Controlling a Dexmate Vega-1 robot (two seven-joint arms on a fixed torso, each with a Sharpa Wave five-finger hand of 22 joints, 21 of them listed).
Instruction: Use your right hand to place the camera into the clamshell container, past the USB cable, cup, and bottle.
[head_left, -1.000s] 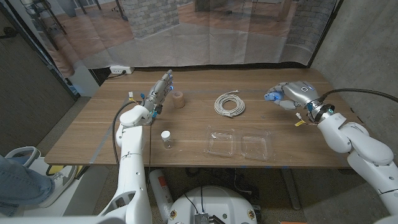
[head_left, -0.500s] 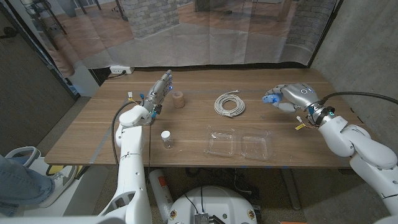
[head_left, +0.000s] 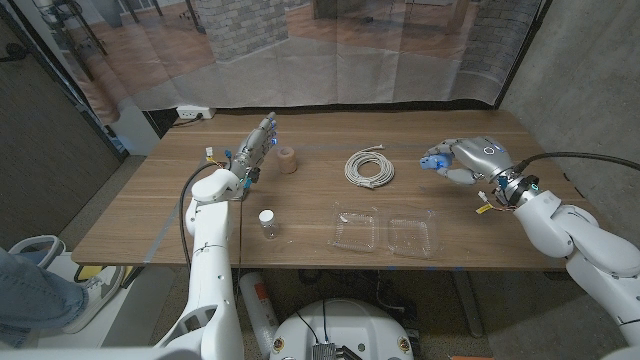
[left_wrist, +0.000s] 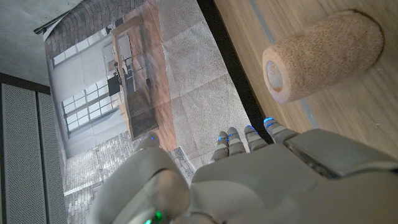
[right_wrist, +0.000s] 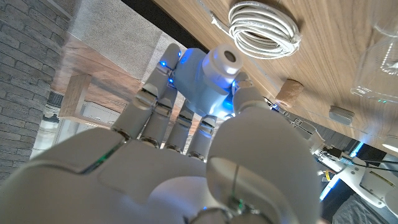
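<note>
My right hand (head_left: 470, 158) held the small blue camera (head_left: 434, 157) tight. It looked light, hard and a bit slippery. My left hand (head_left: 255, 146) held nothing.

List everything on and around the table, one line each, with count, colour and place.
Camera: one, blue and white, held in the right hand above the table's right part.
USB cable: one, white, coiled, middle of the table toward the far side.
Clamshell container: one, clear, lying open near the front edge, right of middle.
Bottle: one, small, clear with a white cap, near the front edge, left of the container.
Cup: one, tan, upright by the left hand's fingertips.
Table: one, brown wood.
Power strip: one, white, on the table's far left corner.
Left hand: one, grey, fingers stretched out, holding nothing.
Right hand: one, grey, gripping the camera.
</note>
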